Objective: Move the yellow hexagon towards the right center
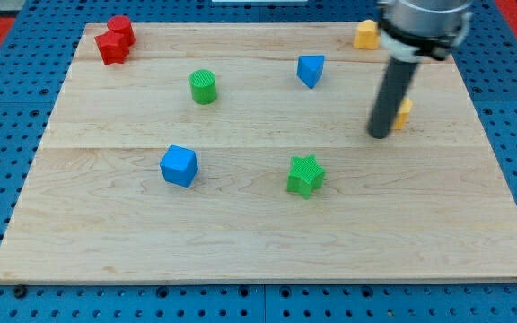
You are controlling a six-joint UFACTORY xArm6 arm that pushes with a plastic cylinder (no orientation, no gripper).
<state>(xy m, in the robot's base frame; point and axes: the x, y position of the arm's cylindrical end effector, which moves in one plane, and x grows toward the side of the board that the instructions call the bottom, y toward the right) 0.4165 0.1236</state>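
My tip (380, 135) rests on the wooden board (240, 242) at the view's right, a little above mid-height. A yellow block (405, 113) sits just to the right of the rod, touching it or nearly so. The rod hides its left part, so I cannot make out its shape. A second yellow block (366, 34), with a many-sided outline, lies near the board's top right edge, above and slightly left of the tip.
A blue wedge-like block (311, 70) lies left of the rod. A green star (305, 175) is below and left of the tip. A green cylinder (203, 86), a blue cube (179, 166), a red star (110, 48) and a red cylinder (122, 29) are on the left half.
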